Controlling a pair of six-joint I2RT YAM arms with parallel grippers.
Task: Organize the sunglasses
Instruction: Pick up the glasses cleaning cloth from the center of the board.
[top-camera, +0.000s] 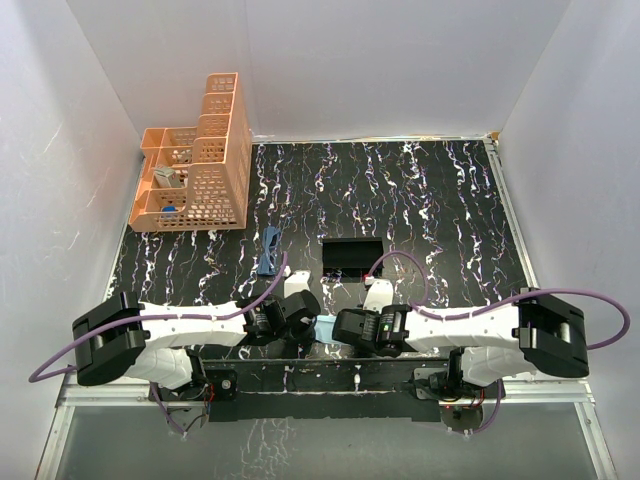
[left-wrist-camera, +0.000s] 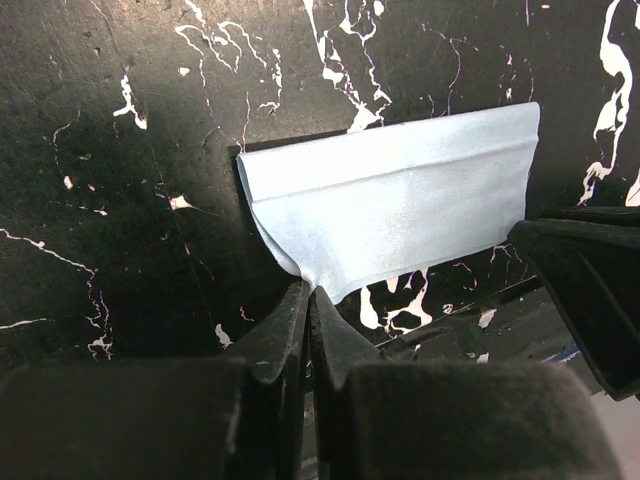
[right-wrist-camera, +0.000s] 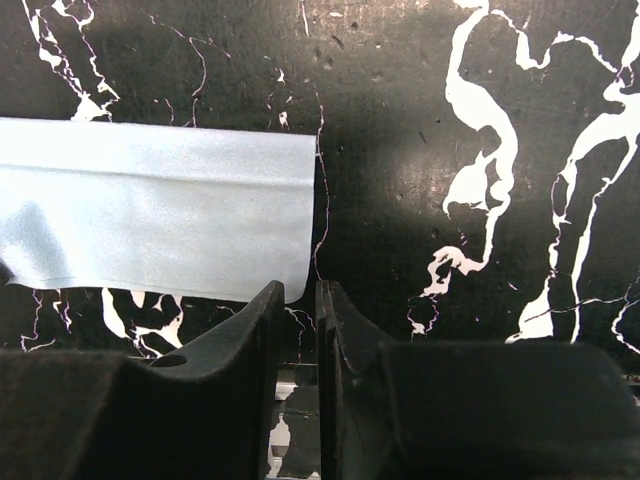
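Our left claw (left-wrist-camera: 308, 290) is fully closed, pinching the lower corner of the light blue cloth (left-wrist-camera: 390, 210), which lies folded on the marbled black table (left-wrist-camera: 120, 200). Our right claw (right-wrist-camera: 300, 287) stands a narrow slit apart at the cloth's opposite corner; we cannot tell whether it touches it. The sunglasses (top-camera: 270, 250) lie just left of centre in the top view, ungripped, left of the black case (top-camera: 352, 255). An orange basket (top-camera: 215, 170) sits upper left.
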